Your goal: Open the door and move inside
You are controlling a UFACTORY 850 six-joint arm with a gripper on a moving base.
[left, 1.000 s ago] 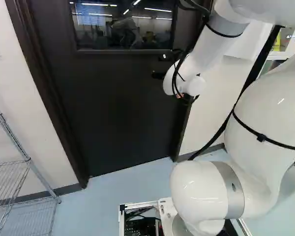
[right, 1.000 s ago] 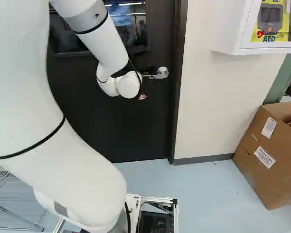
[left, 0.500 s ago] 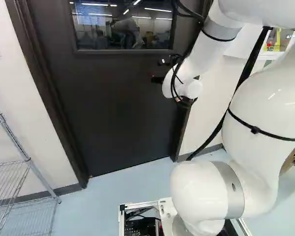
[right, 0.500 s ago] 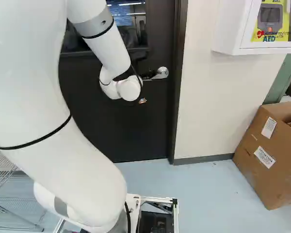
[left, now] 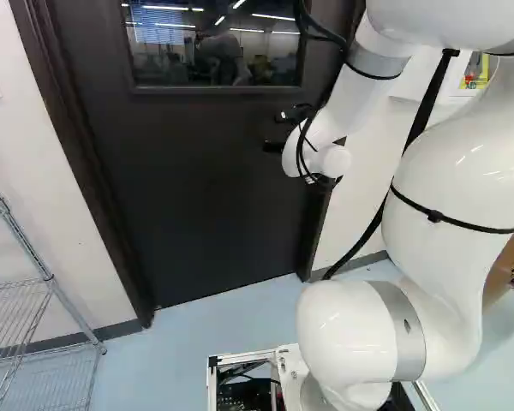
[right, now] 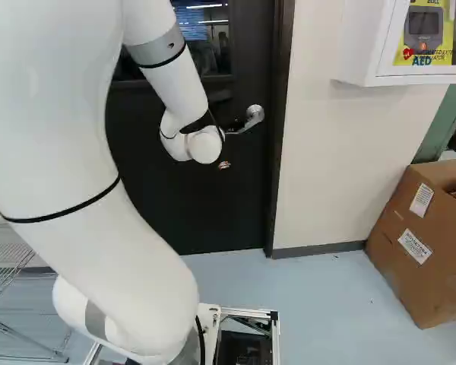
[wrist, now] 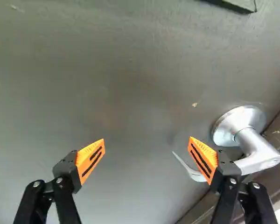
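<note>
Two jaws stood wide apart on your gripper (right: pixel 224 165); your arm (left: pixel 355 94) slanted forward and down toward the door (left: pixel 197 188); the lever handle (wrist: pixel 261 156) passed behind one jaw.

There is one door (left: pixel 214 188), one handle (wrist: pixel 258 154), one rack (left: pixel 71 310).

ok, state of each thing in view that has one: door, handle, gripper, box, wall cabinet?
door: closed in its frame
lever handle: slanting down, looks pressed
gripper: open, one finger across the lever, no grip
cardboard box: top open
wall cabinet: looks shut
</note>
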